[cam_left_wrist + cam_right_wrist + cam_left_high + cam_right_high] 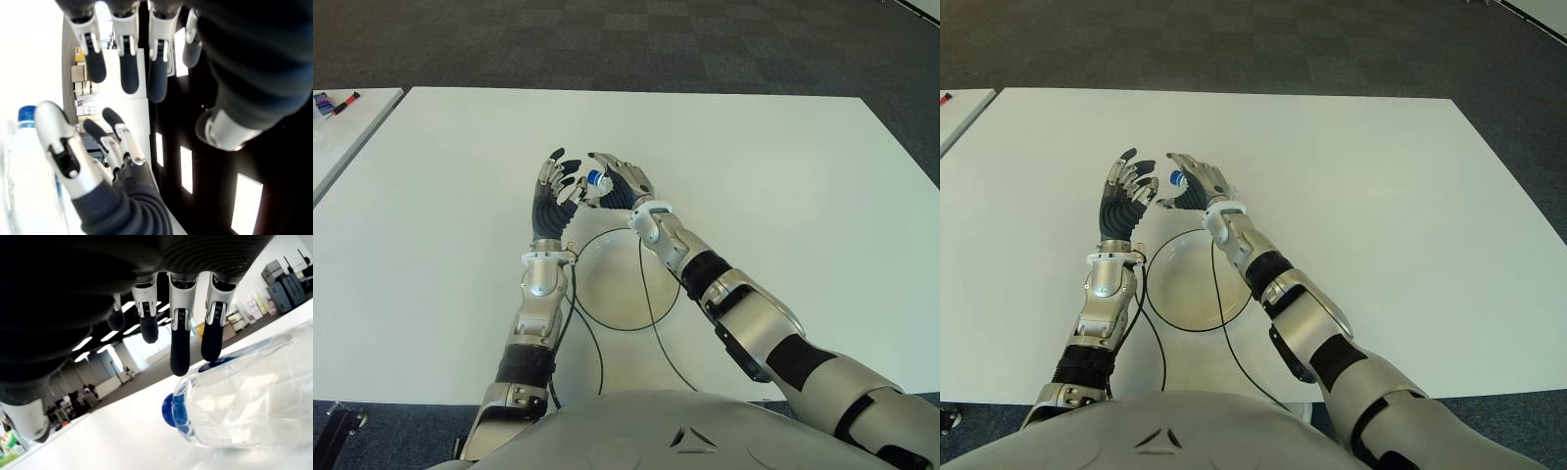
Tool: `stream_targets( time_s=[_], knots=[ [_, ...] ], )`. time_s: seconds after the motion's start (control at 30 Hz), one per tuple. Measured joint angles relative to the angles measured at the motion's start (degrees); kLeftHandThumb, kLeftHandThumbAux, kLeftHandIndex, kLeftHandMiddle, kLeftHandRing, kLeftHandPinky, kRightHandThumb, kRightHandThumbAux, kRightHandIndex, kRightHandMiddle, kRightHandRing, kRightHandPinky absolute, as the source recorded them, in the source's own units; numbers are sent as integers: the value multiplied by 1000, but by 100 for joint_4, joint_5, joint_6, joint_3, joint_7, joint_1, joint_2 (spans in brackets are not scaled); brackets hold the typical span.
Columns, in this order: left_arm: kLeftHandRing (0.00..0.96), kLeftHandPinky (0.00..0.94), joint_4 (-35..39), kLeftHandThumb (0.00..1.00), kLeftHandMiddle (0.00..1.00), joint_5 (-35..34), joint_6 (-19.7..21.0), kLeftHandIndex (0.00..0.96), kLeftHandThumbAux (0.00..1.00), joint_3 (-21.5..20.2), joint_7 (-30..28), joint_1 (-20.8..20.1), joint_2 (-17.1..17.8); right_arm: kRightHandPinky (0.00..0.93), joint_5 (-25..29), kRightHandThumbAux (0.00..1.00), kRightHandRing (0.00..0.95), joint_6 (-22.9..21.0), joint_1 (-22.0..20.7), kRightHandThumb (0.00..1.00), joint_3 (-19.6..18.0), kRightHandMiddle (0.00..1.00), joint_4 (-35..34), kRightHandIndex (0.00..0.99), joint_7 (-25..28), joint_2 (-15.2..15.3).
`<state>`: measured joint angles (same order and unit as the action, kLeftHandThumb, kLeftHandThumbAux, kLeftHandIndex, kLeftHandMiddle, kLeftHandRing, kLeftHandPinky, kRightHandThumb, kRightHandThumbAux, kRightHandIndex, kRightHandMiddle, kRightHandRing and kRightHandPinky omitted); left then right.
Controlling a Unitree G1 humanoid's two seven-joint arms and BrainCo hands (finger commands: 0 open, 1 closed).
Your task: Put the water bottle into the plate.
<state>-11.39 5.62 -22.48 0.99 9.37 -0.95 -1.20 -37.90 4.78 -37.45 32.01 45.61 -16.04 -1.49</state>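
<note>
The clear plastic water bottle with a blue cap (594, 180) lies on the white worktop (783, 176) at twelve o'clock of the round white plate (607, 284), between the open-fingered left hand (555, 191) and right hand (622, 183), ungrasped, so grasping and placing remain.

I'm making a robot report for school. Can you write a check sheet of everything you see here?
Surface: white table, bare apart from the job's things.
Job's things: clear water bottle with blue cap, between the two hands, beyond the white plate; not in the plate yet.
Clutter: small items on a neighbouring table at far left.
Hands: right hand fingers extended by the bottle, not closed on it; left hand spread, holding nothing.
Cables: black cables cross the plate.
Surroundings: dark carpet.
</note>
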Motion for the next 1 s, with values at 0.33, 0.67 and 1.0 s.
stream_targets(
  time_s=[0.33, 0.67, 1.0],
  knots=[
    [230, 225, 0, 411, 262, -71, -135, 160, 665, -27, -60, 86, 61, 415, 24, 593, 312, 77, 819, 483, -117, 224, -1375, 10, 284, 412],
    [223, 206, -8, 385, 256, -97, -224, 174, 666, -32, -62, 103, 73, 481, 2, 564, 367, 426, 1167, 460, -160, 245, -1900, 29, 20, 530],
    [222, 218, -45, 387, 253, -103, -255, 190, 658, -66, -62, 104, 122, 460, 223, 572, 374, 649, 1482, 459, -234, 254, -2335, 36, 303, 523]
  ],
)
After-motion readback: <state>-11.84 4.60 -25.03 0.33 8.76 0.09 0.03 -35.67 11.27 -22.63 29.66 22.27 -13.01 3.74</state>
